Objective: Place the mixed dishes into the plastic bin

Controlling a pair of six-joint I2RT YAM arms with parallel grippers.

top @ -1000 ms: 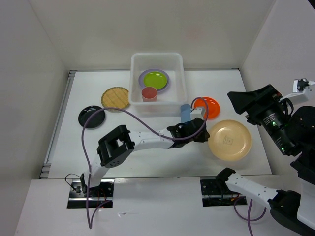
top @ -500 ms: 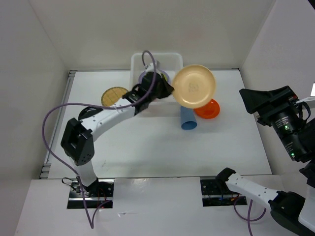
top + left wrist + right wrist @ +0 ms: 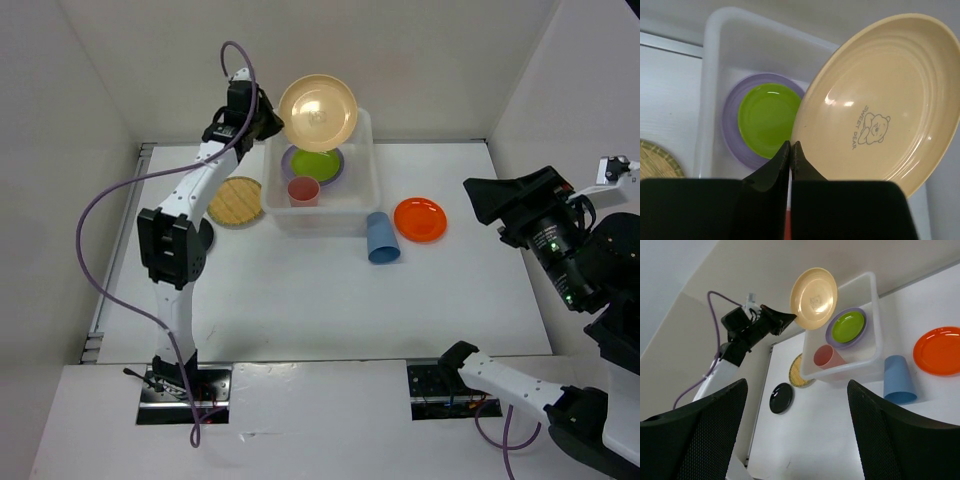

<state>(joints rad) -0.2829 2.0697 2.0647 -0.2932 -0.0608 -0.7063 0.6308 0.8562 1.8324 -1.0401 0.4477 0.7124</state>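
With my left fingers (image 3: 771,172) pinched shut on the tan plate (image 3: 875,100) rim over the bin (image 3: 715,60) at its 12 o'clock end, I'd lower and flatten it before letting go.

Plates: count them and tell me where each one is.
6. Tan plate gripped by the left gripper above the bin; lavender and lime green stacked inside it; woven and black left of it; orange right. More could hide under the stack.
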